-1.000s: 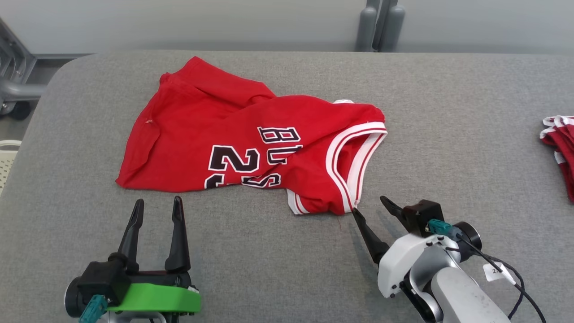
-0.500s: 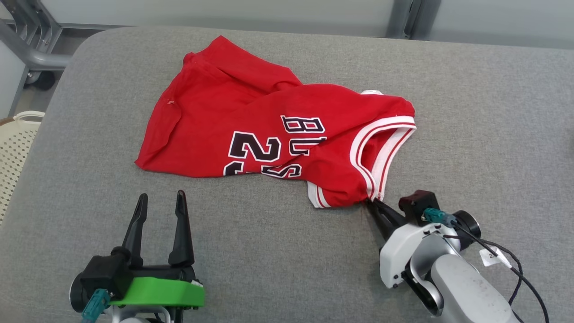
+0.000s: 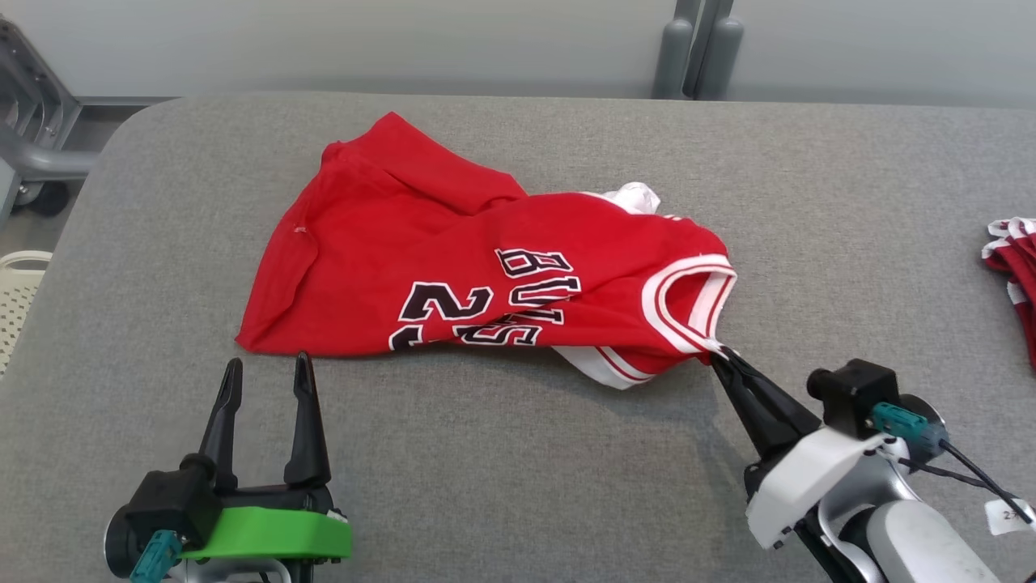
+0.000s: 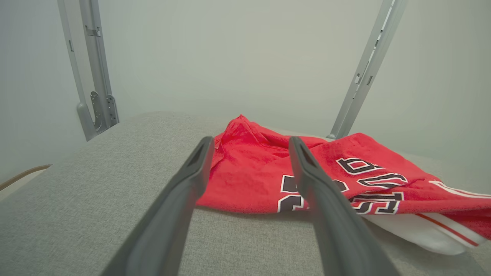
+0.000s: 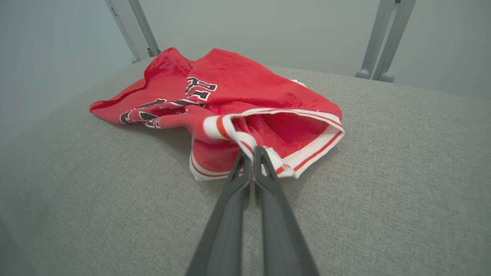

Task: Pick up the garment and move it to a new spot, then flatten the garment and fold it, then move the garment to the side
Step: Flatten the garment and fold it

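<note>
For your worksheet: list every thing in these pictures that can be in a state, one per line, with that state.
red jersey: rumpled, not flattened or folded, lying on the grey table, its white-trimmed edge pinched.
right hand: shut on the red jersey's trim.
left hand: open, holding nothing, just short of the jersey's near edge.
second red garment: bunched at the table's right side, untouched, partly cut off by the picture's edge.

The jersey (image 3: 453, 267) covers the middle of the bench (image 3: 502, 486). Bare surface runs along the near side between the left gripper (image 3: 267, 362) and the right gripper (image 3: 722, 355), and in a wide strip from the jersey to a red pile (image 3: 1012, 275) at the right edge. Twin posts (image 3: 696, 48) stand behind the far edge. A metal frame (image 3: 48, 162) and a basket (image 3: 12, 291) flank the left end.
</note>
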Controlling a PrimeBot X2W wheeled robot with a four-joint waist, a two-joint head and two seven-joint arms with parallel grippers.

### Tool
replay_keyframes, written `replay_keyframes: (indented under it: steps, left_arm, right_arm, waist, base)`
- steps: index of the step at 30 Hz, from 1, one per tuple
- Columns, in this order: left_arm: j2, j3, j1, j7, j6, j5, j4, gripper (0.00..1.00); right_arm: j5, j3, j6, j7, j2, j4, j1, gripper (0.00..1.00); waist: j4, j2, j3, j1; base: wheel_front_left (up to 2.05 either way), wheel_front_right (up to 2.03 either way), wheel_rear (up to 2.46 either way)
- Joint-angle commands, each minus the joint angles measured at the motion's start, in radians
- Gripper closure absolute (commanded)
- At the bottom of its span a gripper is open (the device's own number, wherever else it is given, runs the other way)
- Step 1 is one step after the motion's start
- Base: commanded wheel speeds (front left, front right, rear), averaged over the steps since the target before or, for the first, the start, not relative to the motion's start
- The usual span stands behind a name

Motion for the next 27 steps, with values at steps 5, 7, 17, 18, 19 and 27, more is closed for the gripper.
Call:
replay_keyframes:
  steps: [5, 7, 17, 18, 19, 27]
  left_arm:
    - [0.001, 0.010, 0.010, 0.000, -0.004, 0.008, -0.002, 0.00]
    - [0.001, 0.008, 0.013, 0.000, -0.005, 0.008, 0.000, 0.00]
    - [0.001, -0.004, 0.019, 0.000, -0.007, -0.004, 0.006, 0.00]
    - [0.001, -0.008, 0.017, 0.000, -0.008, -0.004, 0.006, 0.00]
    - [0.001, -0.012, 0.013, 0.000, -0.008, -0.005, 0.005, 0.00]
    - [0.001, -0.037, -0.011, 0.000, -0.014, -0.007, 0.013, 0.00]
  right_arm:
    - [0.034, -0.053, -0.001, 0.101, -0.056, -0.233, 0.124, 1.00]
    - [0.048, -0.082, -0.001, 0.137, -0.072, -0.308, 0.172, 1.00]
    - [0.144, -0.193, -0.001, 0.302, -0.120, -0.457, 0.137, 1.00]
    - [0.176, -0.184, -0.001, 0.315, -0.129, -0.435, 0.110, 1.00]
    - [0.198, -0.184, -0.001, 0.323, -0.142, -0.406, 0.074, 1.00]
    - [0.326, -0.136, -0.001, 0.339, -0.192, -0.084, -0.202, 1.00]
  waist:
    - [-0.022, 0.0000, -0.014, 0.0000]
    - [-0.022, 0.0000, -0.019, 0.0000]
    - [-0.008, 0.0000, -0.024, 0.0000]
    - [-0.004, 0.0000, -0.023, 0.0000]
    - [0.001, 0.0000, -0.019, 0.0000]
    - [0.059, 0.0000, 0.012, 0.0000]
  base:
    - [0.00, 0.00, 0.00]
    - [0.00, 0.00, 0.00]
    - [0.00, 0.00, 0.00]
    - [0.00, 0.00, 0.00]
    - [0.00, 0.00, 0.00]
    - [0.00, 0.00, 0.00]
